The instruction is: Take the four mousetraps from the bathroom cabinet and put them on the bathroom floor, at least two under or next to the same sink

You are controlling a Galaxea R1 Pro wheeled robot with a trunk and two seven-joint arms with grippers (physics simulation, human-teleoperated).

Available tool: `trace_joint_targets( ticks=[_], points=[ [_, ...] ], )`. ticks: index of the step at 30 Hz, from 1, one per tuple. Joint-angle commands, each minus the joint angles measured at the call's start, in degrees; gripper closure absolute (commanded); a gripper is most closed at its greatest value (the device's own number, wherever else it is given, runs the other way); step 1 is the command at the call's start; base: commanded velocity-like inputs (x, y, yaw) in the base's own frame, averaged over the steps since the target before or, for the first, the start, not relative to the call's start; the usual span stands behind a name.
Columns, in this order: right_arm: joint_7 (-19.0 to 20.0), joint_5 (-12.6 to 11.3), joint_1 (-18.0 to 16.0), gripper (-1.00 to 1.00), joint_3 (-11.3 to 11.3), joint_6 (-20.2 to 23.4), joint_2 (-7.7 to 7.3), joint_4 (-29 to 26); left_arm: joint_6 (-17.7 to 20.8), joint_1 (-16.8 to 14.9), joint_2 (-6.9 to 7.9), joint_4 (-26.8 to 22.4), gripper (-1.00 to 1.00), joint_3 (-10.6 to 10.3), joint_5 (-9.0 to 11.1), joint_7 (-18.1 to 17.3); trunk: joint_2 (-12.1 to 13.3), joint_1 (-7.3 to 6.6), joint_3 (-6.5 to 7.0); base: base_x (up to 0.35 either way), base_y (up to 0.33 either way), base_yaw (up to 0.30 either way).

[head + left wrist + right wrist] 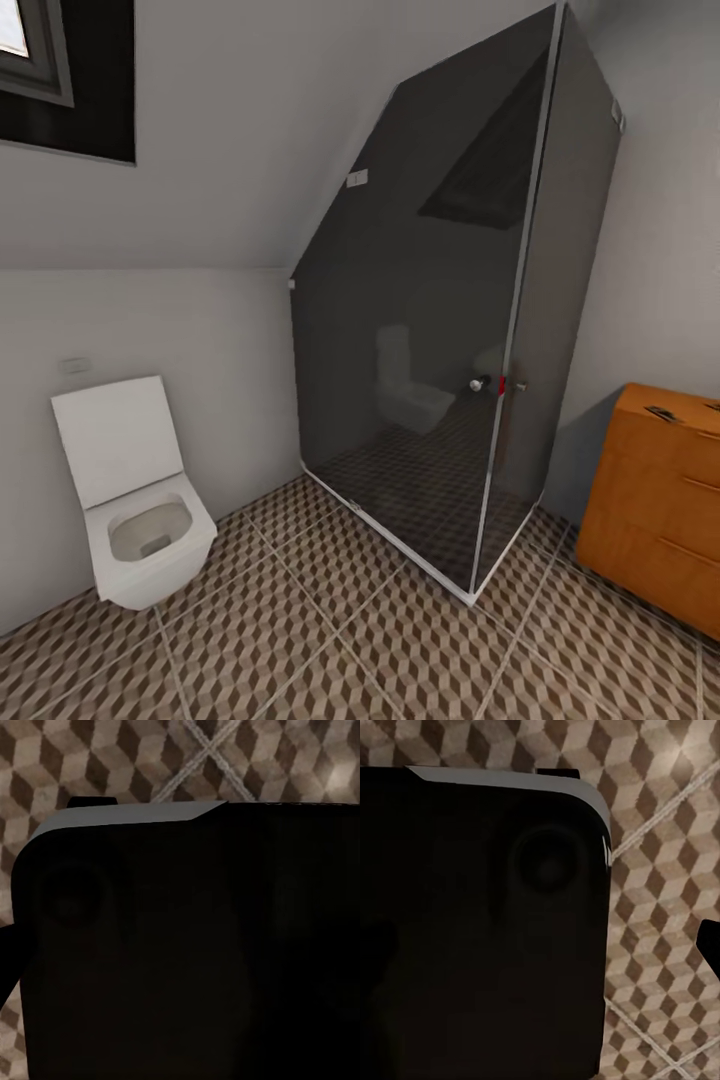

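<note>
Nearest to the camera, the bathroom floor (330, 640) runs across the lower head view as large square tiles printed with a brown, beige and white cube pattern, divided by pale grout lines. The same tiles appear in both wrist views around a large black body with a grey upper edge (127, 814) that blocks most of each picture. Neither wrist view shows fingertips clearly, so whether the left or right end effector is wide or narrow cannot be told.

Further in, at the left of the head view, a white toilet (140, 510) stands against the low wall with its lid raised; a small white wall plate (74, 366) sits just above it. At the right edge, the cabinet (660, 510) stands on the tiles: orange-brown wood, flat top, stacked drawers with slim bar handles. Small dark objects (660, 412) lie on its top, too small to identify; the mousetraps cannot be told.

Between toilet and cabinet stands a dark glass shower enclosure (440, 330) with pale metal framing, its near corner projecting onto the floor just beside the cabinet. Behind it rise grey walls and a sloped ceiling, with a dark window frame (70, 80) at upper left.
</note>
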Motion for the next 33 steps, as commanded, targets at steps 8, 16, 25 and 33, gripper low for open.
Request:
trace_joint_targets(
  ticks=[8,16,25,33],
  points=[
    [0.0,-0.3,0.0,-1.00,0.0,-0.2,0.00,0.0,-0.1,0.0,0.02,0.0,-1.00,0.1,0.1,0.0,0.0,0.00,-0.04,0.000,0.000,-0.183],
    [-0.1,-0.4,0.0,-1.00,0.0,-0.2,-0.05,0.0,-0.1,0.0,0.05,0.0,-1.00,0.1,0.1,0.0,0.0,0.00,-0.04,0.000,0.000,-0.274],
    [-0.1,-0.5,0.0,-1.00,0.0,-0.2,-0.08,0.0,-0.1,0.0,0.05,0.0,-1.00,0.1,0.1,0.0,0.0,0.00,-0.04,0.000,0.000,-0.291],
    [-0.1,-0.5,0.0,-1.00,0.0,-0.1,-0.09,0.0,-0.1,0.0,0.05,0.0,-1.00,0.1,0.1,-0.1,0.0,0.00,-0.04,0.000,0.000,-0.294]
  ],
)
